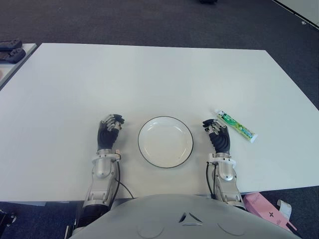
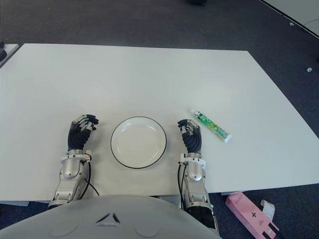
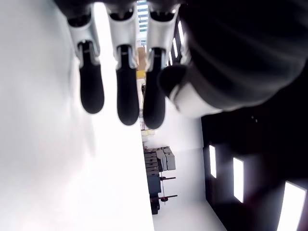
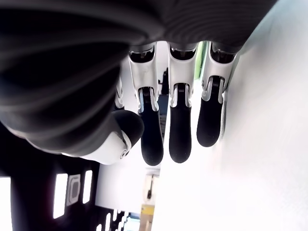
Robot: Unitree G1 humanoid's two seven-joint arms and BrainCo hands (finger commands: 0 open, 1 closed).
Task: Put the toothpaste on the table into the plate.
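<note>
1. While both hands hold nothing, fingers loosely relaxed, the toothpaste (image 1: 236, 126) lies on the table (image 1: 149, 74), right of the plate (image 1: 165, 141).
2. Right hand (image 1: 218, 136), between plate and toothpaste, likely reaches next; left hand (image 1: 109, 130) shows left of the plate.

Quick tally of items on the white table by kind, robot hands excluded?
toothpaste tube: 1
plate: 1
Total: 2 on the table. The left robot hand and right robot hand hold nothing.
</note>
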